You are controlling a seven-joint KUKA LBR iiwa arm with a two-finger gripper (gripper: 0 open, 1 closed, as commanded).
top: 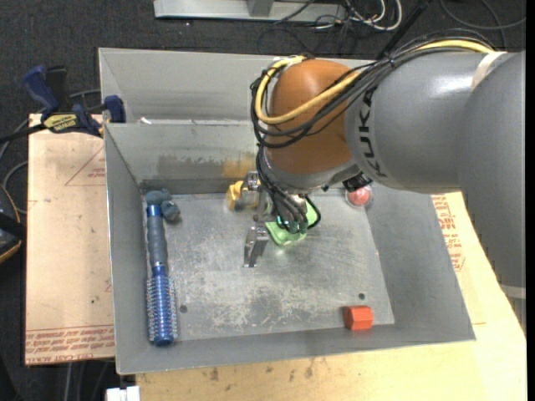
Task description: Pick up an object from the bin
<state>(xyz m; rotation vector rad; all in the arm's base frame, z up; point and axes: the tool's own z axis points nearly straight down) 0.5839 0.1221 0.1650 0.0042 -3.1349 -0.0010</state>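
Near bin (318, 286) centre, the hand (267, 245) (grip: cannot tell) hangs beside a green thing (288, 232).

A robotics lab by the look of it, my grey KUKA arm (443, 124) with its orange wrist cover (305, 107) and cable bundle (401, 54) reaching into a grey metal bin (125, 249), dark carpeted floor (50, 23) around it, loose cables (368, 7) and a metal stand base (242, 5) beyond.

Dark carpeted floor (67, 15), tangled cables (368, 2)

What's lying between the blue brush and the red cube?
Nothing: the camera view shows bare bin floor between the blue brush and the red cube.
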